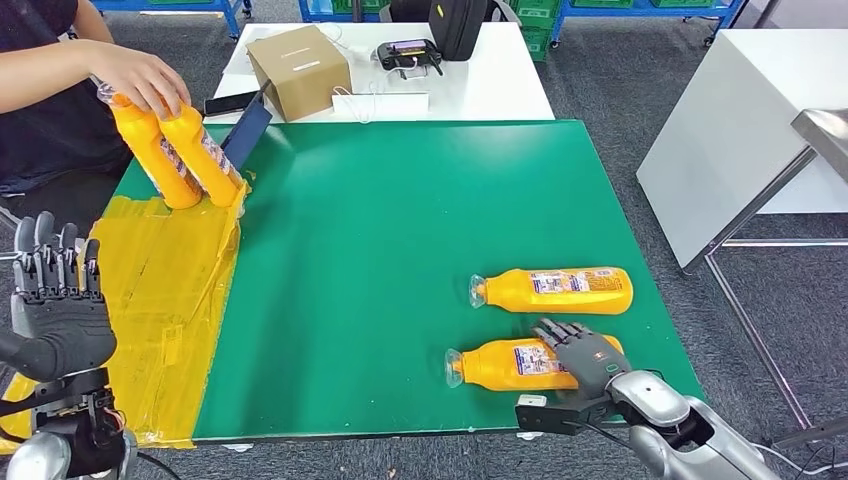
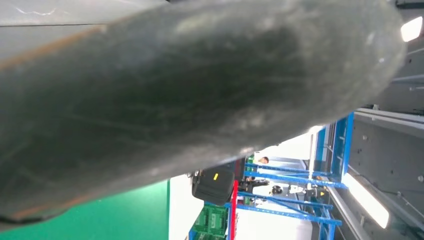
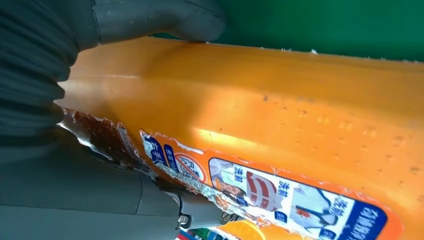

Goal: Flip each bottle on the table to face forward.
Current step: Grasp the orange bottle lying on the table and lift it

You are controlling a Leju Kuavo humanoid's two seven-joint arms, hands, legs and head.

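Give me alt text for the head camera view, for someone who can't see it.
The robot's right hand rests on the nearer of two orange bottles lying on a green table, the other bottle just beyond. At the far left corner, a person's hand holds two more orange bottles upright, while the robot's left hand is raised, holding nothing.

Green mat [image 1: 380, 250] centre open (far bottle [image 1: 555, 290] crowds right hand [image 1: 583, 356]).
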